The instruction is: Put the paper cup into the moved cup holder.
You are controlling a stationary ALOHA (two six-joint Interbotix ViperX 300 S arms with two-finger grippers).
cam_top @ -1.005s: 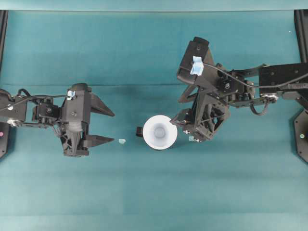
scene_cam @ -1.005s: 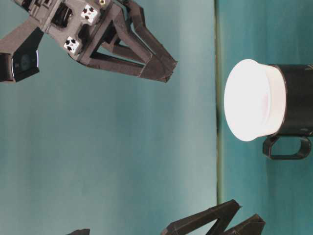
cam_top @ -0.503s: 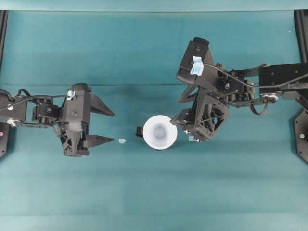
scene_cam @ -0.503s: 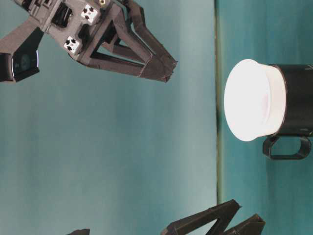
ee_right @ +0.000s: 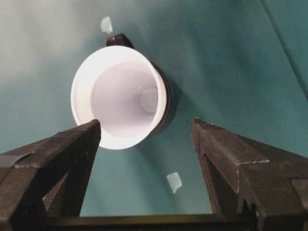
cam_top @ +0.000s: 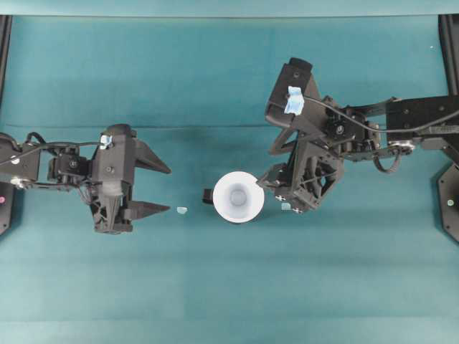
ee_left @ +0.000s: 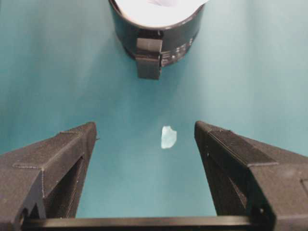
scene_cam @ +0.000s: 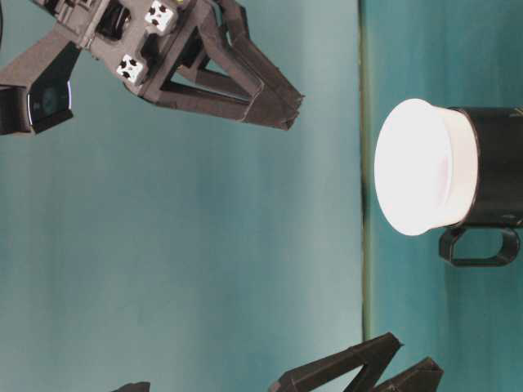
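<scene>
The white paper cup [cam_top: 237, 197] stands upright inside the black cup holder [scene_cam: 497, 167], its wide rim above the holder's top. The holder's small handle [cam_top: 206, 196] points toward my left gripper [cam_top: 168, 190], which stands open and empty a short way to the left, level with the handle [ee_left: 148, 58]. My right gripper [cam_top: 278, 192] hangs open and empty above and just right of the cup. In the right wrist view I look down into the cup [ee_right: 120, 101], with the holder's wall [ee_right: 166, 109] showing beside it. Neither gripper touches the cup or the holder.
A small pale scrap [cam_top: 181, 210] lies on the teal cloth just beyond my left fingertips [ee_left: 168, 137]. Another scrap [cam_top: 285, 206] lies under my right gripper [ee_right: 174, 182]. Black frame posts stand at the far left and right edges [cam_top: 449, 43].
My right gripper has sunk very slightly. The left arm, the cup and the holder have not moved.
</scene>
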